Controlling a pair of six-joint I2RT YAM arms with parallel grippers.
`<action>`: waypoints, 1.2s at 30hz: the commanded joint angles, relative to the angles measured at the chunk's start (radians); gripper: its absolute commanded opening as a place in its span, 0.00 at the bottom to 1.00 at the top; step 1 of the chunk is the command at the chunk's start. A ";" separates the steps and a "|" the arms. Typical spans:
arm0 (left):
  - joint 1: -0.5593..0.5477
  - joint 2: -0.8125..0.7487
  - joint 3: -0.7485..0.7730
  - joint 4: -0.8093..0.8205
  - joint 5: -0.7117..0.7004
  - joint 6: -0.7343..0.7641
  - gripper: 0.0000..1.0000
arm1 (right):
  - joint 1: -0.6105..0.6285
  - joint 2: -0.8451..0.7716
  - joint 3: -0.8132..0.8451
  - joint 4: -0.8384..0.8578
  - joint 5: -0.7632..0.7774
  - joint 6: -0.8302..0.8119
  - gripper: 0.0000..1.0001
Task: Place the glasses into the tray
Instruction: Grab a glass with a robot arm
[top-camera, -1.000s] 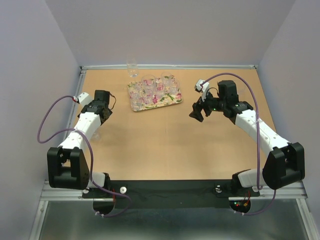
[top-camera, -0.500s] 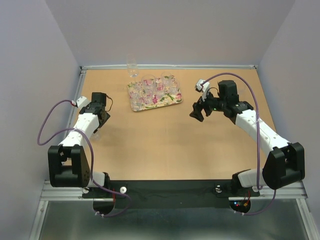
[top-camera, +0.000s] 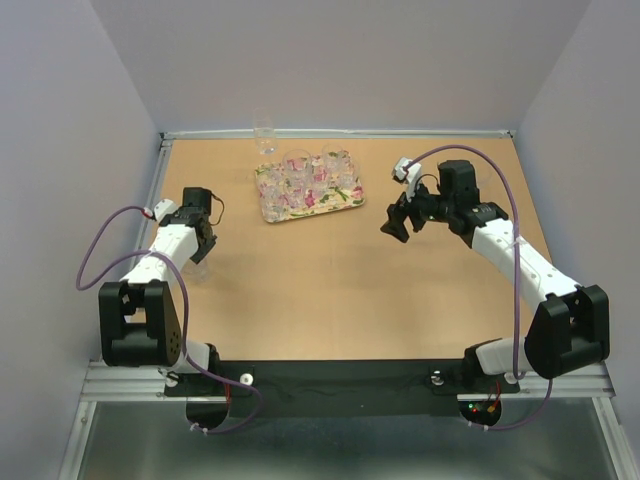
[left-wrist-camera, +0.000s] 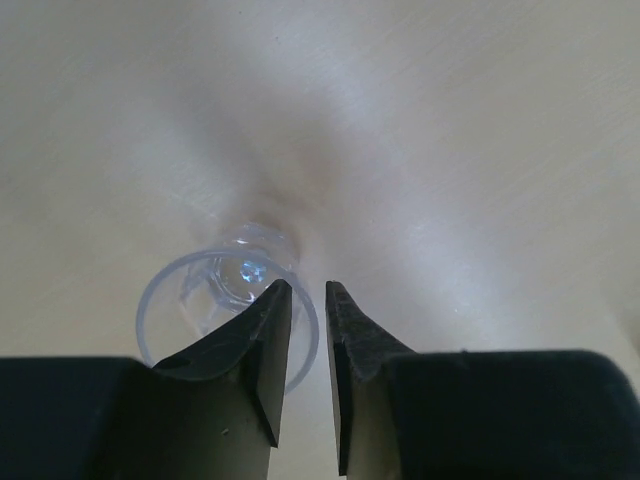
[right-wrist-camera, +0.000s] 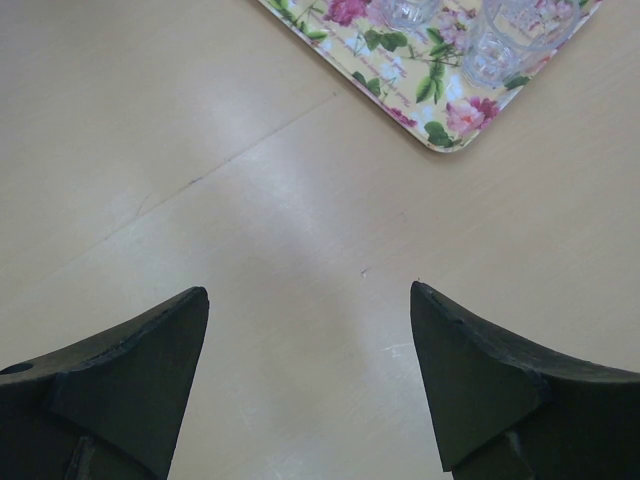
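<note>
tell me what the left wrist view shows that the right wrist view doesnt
Only left wrist: one clear glass upright, the left tool astride its rim, jaws close together. Only right wrist: a corner of the floral tray with two glasses on it, and the right tool wide open. Both: bare tan tabletop.

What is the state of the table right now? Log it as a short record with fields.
tray: floral, at the far middle of the table
glasses in tray: several, upright
far glass: off the tray, at the table's far edge
near glass: off the tray, upright on the table's left side
left gripper: gap narrow, one finger inside the near glass and one outside; grip not confirmed
right gripper: open, empty, over bare table near a tray corner
</note>
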 joint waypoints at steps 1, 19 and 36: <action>0.003 -0.021 -0.010 -0.010 -0.001 -0.009 0.31 | -0.012 -0.037 -0.014 0.055 0.007 0.005 0.87; 0.003 -0.118 -0.048 0.146 0.296 0.176 0.04 | -0.021 -0.041 -0.014 0.055 0.008 0.008 0.87; 0.003 -0.288 -0.119 0.413 0.874 0.503 0.00 | -0.024 -0.041 -0.014 0.053 0.007 0.007 0.87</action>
